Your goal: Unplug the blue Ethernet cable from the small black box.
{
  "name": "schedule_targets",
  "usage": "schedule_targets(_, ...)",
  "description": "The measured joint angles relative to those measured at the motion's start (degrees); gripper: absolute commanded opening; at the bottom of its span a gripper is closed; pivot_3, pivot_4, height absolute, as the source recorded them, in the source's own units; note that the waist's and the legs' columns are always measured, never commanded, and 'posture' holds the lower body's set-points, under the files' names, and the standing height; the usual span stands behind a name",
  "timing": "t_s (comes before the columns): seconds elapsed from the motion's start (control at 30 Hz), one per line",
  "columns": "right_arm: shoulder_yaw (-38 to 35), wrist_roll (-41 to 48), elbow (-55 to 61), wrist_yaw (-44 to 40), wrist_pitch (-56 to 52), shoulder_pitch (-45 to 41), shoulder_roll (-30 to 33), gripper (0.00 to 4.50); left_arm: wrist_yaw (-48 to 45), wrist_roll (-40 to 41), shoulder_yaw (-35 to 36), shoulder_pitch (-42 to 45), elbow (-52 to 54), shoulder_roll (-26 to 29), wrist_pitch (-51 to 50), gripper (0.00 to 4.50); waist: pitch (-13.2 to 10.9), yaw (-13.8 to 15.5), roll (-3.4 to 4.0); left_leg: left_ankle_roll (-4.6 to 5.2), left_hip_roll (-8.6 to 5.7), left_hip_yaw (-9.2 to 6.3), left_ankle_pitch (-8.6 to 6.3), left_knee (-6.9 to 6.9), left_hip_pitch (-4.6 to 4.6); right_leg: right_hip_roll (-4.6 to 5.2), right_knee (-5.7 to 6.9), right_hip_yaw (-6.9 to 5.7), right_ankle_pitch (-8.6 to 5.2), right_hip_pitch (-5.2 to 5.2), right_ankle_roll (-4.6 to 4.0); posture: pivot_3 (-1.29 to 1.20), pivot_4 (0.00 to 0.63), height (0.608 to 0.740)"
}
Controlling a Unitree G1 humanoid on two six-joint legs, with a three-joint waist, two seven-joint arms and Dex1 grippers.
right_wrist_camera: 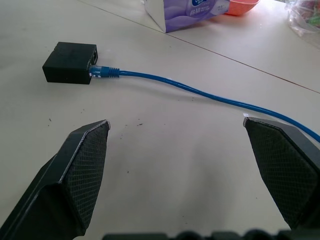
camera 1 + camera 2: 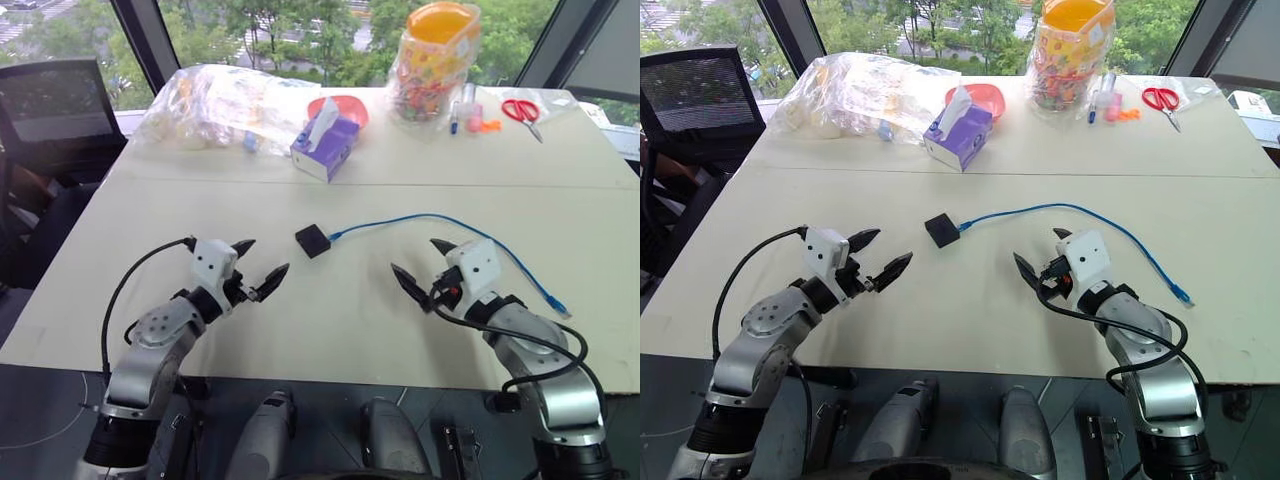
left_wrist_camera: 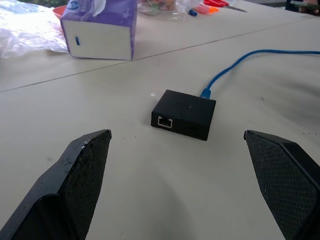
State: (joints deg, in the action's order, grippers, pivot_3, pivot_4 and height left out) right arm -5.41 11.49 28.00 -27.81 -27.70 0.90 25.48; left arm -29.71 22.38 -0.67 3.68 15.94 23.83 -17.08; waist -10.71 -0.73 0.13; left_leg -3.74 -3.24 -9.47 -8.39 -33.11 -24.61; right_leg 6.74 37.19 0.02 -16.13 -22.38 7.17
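I see a wide beige table [image 2: 330,330], big windows [image 2: 290,30] with green trees in daylight, and a black mesh chair [image 2: 700,95] at the left.

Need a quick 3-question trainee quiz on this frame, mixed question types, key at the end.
1. True or false: the blue Ethernet cable is already out of the small black box.
2. Which gripper is closer to the cable's free end: A) left gripper B) right gripper?
3. Fill in: the purple tissue box lies ____ the black box, on the window side.

Key:
1. False; the plug still sits in the box's port.
2. B; the free end lies on the table to the robot's right.
3. Beyond; both grippers are open and hold nothing.
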Motion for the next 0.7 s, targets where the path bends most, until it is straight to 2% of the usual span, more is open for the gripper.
schedule_targets(0.13,0.07,0.67,-0.97,-2.07,-0.31,-0.83,2.29,4.5,1.0,1.81,1.49,0.6,0.9,-0.87,-2.82,4.45,-0.02,0.04,-0.03,-0.01,0.01,0.0,-0.01,-0.01,0.0,0.0,0.0,0.0,0.0,0.0,0.0,0.0,0.15,0.728)
schedule_targets(0.5,-0.15,5.74,-1.43,-8.26,-4.52,-7.77,8.0,4.5,-3.88,5.93,1.6,1.74,4.32,2.55,-11.54,4.45,-0.03,0.09,-0.05,-0.01,0.01,0.03,-0.01,-0.01,-0.33,0.03,-0.11,-0.01,0.0,-0.26,-0.01,0.0,0.15,0.728)
schedule_targets(0.7,0.62,6.18,-3.88,-13.57,-5.31,-10.38,14.54,4.5,-4.12,6.66,2.6,2.03,4.19,2.6,-12.7,4.45,-0.05,0.15,-0.08,0.0,-0.01,0.03,0.0,-0.04,-0.53,0.04,-0.17,-0.05,0.01,-0.41,0.0,0.0,0.15,0.728)
